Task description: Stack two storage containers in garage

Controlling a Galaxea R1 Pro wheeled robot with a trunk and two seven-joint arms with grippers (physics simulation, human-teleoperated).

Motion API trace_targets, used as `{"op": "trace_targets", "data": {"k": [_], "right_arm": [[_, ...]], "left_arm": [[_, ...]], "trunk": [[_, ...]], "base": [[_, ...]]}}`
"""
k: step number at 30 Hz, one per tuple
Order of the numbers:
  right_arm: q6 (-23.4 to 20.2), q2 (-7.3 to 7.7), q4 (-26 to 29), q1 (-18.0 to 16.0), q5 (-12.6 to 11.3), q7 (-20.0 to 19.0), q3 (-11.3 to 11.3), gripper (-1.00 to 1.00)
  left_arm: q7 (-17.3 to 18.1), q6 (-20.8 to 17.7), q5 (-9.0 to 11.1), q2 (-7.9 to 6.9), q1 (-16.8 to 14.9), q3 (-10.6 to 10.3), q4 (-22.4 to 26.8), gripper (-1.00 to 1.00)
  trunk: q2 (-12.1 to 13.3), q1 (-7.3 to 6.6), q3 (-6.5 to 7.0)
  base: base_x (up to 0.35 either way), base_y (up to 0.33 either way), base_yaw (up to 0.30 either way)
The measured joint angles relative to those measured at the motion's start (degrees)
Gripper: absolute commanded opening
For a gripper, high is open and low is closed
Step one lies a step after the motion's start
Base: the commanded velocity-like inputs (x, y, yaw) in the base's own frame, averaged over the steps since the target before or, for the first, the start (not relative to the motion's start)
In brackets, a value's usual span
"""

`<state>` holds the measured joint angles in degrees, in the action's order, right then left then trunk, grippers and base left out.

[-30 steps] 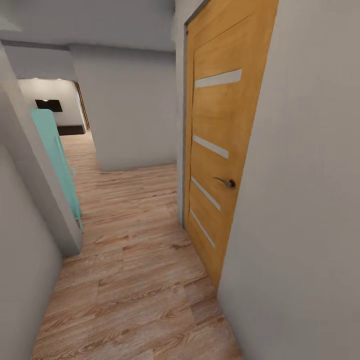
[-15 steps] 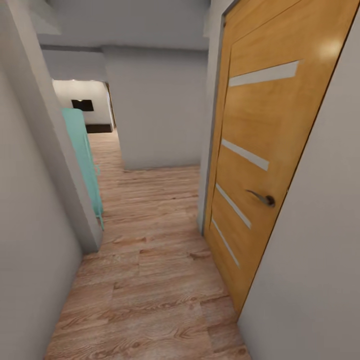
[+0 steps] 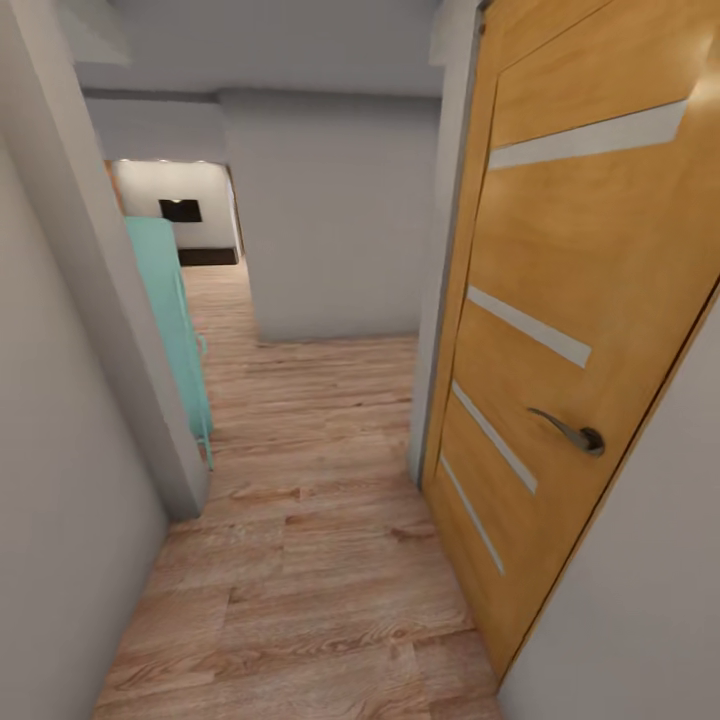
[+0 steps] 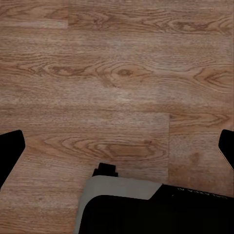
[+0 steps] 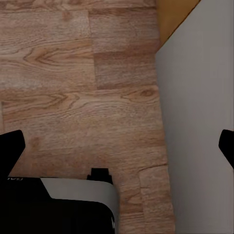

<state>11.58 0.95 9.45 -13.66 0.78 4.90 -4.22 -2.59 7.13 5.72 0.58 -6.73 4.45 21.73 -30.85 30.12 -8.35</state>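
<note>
I am in a narrow hallway with a light wood plank floor (image 3: 310, 560); the two storage containers are out of view. In the left wrist view my left gripper (image 4: 117, 146) is open over the planks, its black fingertips (image 4: 9, 151) far apart with nothing between them. My right gripper (image 5: 117, 146) is open too, its fingertips (image 5: 9, 148) wide apart and empty, hanging over planks right beside a grey wall (image 5: 200, 136).
A closed orange wooden door (image 3: 560, 280) with a lever handle (image 3: 572, 432) stands close on the right. A grey wall (image 3: 60, 450) and a teal panel (image 3: 170, 320) line the left. Another grey wall (image 3: 340, 230) blocks straight ahead; the passage (image 3: 215, 290) runs on at far left.
The camera has moved: the whole picture shifted, the orange door is larger and further right, and the left wall is closer. No thing was taken or let go.
</note>
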Motion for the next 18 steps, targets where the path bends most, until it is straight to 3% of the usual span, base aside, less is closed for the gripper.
{"op": "trace_targets", "data": {"k": [12,18], "right_arm": [[0.0,0.0,0.0,0.0,-0.05,-0.01,0.0,1.0],[0.01,-0.01,-0.02,-0.01,0.02,-0.01,0.0,1.0]], "left_arm": [[0.0,0.0,-0.01,0.0,0.0,0.02,0.01,1.0],[0.0,-0.01,0.01,0.0,0.01,0.01,0.02,1.0]], "trunk": [[0.0,0.0,0.0],[0.0,0.0,0.0]], "base": [[0.327,0.055,0.006],[0.327,0.048,0.189]]}}
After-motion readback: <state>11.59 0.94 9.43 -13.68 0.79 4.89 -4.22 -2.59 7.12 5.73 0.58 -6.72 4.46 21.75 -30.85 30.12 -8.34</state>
